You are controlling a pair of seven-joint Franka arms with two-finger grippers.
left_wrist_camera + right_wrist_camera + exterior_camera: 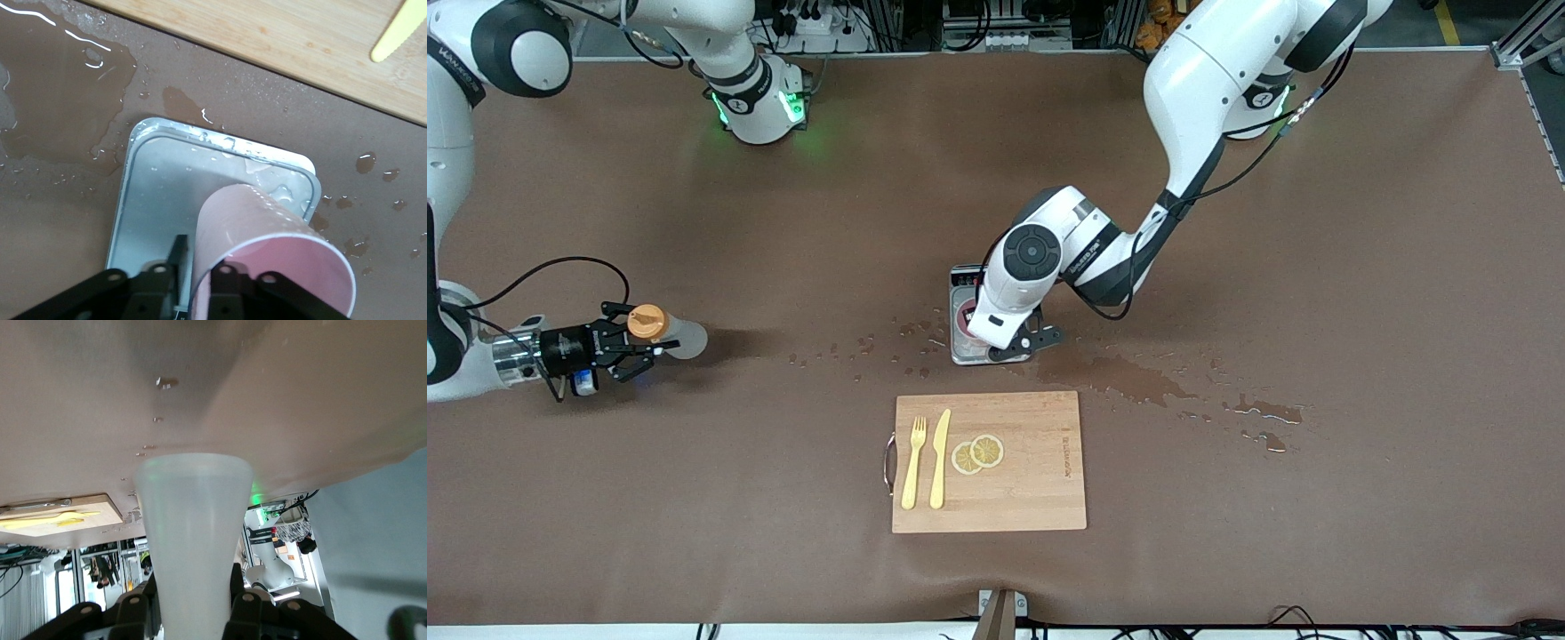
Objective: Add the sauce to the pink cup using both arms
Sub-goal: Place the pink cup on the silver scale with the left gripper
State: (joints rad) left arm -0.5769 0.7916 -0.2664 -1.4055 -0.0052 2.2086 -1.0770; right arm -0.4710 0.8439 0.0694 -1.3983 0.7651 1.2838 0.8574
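Note:
The pink cup [267, 233] stands on the grey scale's plate [167, 193], wet with droplets; in the front view the cup [964, 317] is mostly hidden under the left arm's wrist. My left gripper [200, 283] is opening around the cup's wall, one finger inside the rim and one outside; it also shows in the front view [985, 335]. My right gripper [631, 342] is shut on the sauce bottle [680, 338], held about upright above the table at the right arm's end, its orange cap [647, 321] by the fingers. In the right wrist view the bottle [193, 533] fills the gap between the fingers [133, 603].
A wooden cutting board [1014, 498] with a yellow fork [912, 462], a yellow knife [940, 458] and lemon slices [978, 453] lies nearer the front camera than the scale [962, 277]. Puddles of spilled liquid [1129, 378] spread around the scale toward the left arm's end.

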